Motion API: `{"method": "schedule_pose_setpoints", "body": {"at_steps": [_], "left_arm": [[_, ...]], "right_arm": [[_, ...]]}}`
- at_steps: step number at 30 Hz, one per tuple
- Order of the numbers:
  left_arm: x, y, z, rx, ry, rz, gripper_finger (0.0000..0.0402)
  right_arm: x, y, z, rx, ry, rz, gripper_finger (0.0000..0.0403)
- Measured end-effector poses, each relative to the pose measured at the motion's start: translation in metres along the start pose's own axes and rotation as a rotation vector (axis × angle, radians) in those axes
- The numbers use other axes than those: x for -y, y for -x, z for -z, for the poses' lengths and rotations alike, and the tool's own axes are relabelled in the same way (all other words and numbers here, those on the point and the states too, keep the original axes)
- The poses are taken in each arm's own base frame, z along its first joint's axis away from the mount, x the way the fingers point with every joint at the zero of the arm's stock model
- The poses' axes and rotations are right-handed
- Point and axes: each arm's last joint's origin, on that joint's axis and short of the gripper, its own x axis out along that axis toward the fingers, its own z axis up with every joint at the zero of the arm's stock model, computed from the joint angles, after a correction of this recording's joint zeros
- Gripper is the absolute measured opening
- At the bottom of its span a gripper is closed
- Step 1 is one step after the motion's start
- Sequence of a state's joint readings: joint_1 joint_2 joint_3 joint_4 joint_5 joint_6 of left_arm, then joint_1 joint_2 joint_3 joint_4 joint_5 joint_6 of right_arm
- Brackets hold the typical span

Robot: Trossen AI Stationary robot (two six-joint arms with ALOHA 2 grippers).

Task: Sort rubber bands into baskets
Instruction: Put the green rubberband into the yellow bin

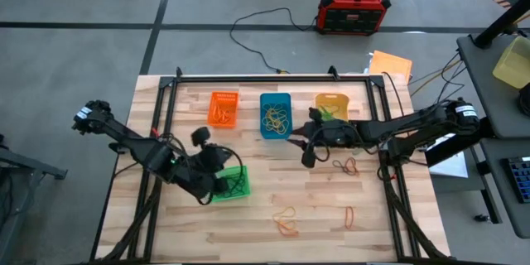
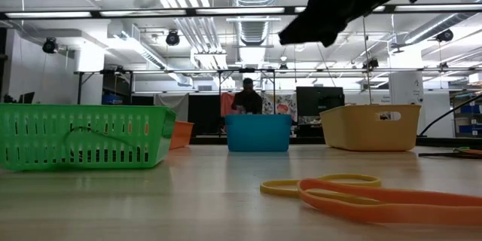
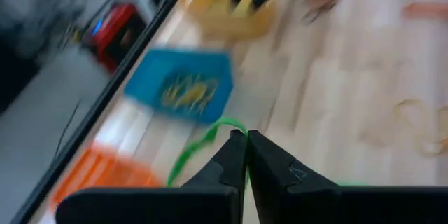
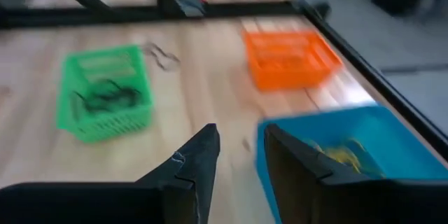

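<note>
Four baskets stand on the wooden table: orange [image 1: 224,109], blue [image 1: 276,114] and yellow [image 1: 332,106] in a far row, green [image 1: 232,184] nearer. The blue basket holds yellow rubber bands and the green basket dark ones. Loose rubber bands [image 1: 286,219] [image 1: 349,214] [image 1: 346,166] lie flat on the near right part of the table. My left gripper [image 1: 222,156] hovers over the green basket's far edge, shut on a green rubber band [image 3: 203,143]. My right gripper [image 4: 238,147] is open and holds nothing. It hangs by the blue basket's near right corner [image 4: 269,129]. My left gripper pinches the green rubber band between its two fingers, at the end of the loop [image 3: 227,124] by the fingertips. The rest of the band curves away from the fingers, slack. Whether one strand or both are caught does not show.
A red-and-black box [image 1: 354,8] with cables sits on the floor beyond the table. A black frame [image 1: 273,77] runs along the table's far edge and sides. In the low view, orange and yellow bands [image 2: 361,196] lie close to the near edge.
</note>
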State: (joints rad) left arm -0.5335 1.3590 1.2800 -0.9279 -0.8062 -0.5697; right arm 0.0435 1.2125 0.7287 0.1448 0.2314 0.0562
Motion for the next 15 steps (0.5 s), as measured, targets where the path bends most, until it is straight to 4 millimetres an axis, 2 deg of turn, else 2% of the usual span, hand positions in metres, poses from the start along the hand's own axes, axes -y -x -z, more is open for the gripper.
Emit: {"method": "schedule_pose_setpoints", "body": {"at_steps": [6,15], "left_arm": [[0.008,-0.007,-0.016,0.143,-0.080,0.086,0.0000],[0.006,-0.048,-0.016,0.251,-0.061,0.230,0.0000]], "right_arm": [[-0.009,0.002,-0.002,0.099,0.043,-0.083,0.0145],[-0.024,0.006,-0.001,0.108,0.068,-0.136,0.0213]]}}
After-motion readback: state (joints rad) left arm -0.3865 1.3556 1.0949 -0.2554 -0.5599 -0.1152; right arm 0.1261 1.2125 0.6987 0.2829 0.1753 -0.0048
